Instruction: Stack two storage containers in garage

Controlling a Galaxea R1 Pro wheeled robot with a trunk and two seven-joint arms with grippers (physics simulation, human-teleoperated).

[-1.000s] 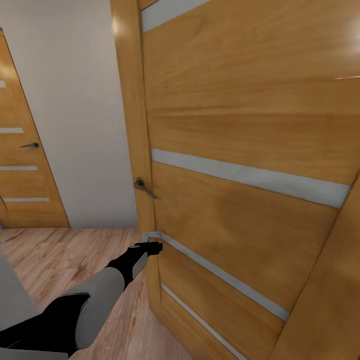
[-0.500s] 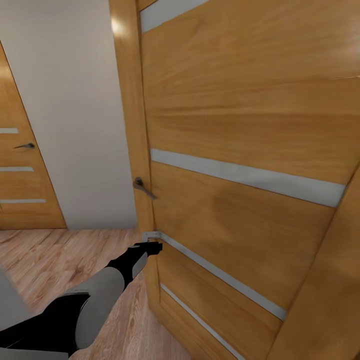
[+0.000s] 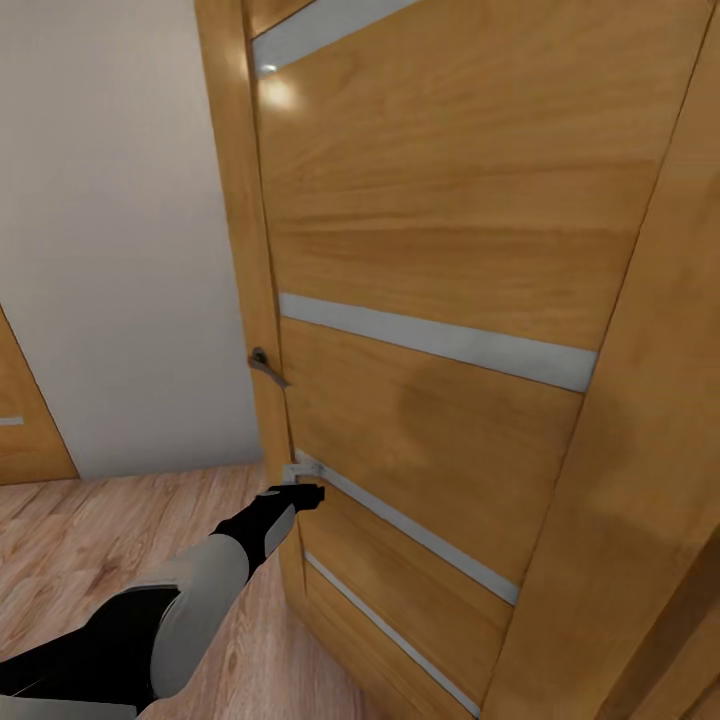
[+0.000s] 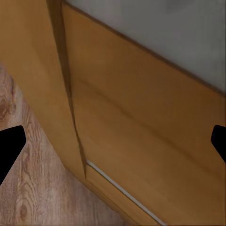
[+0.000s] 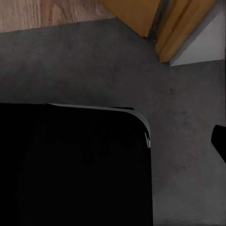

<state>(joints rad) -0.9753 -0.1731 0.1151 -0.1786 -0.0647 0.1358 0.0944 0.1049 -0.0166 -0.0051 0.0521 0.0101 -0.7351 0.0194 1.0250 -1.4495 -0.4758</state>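
My left gripper (image 3: pixel 308 493) is held out low against the edge of a wooden door (image 3: pixel 430 230), below its lever handle (image 3: pixel 265 365). In the left wrist view the left gripper (image 4: pixel 114 146) is open, its black fingertips (image 4: pixel 9 150) far apart, with the door's lower panel and a strip of wood floor between them. In the right wrist view the right gripper (image 5: pixel 113 146) points down at dark grey concrete floor (image 5: pixel 188 94). One fingertip (image 5: pixel 219 141) sits at the picture's edge, so it stands open and empty.
The door has pale glass strips and stands close ahead, with its wooden frame (image 3: pixel 640 450) at the right. A pale wall (image 3: pixel 120 250) and the corner of another door (image 3: pixel 20 440) lie to the left. Light wood planks (image 3: pixel 100 530) run under my left arm. A black rounded body (image 5: pixel 70 165) covers part of the concrete.
The head view has swung right: door and handle shifted left in the picture, and the second door has nearly slid out. The left arm holds the same pose.
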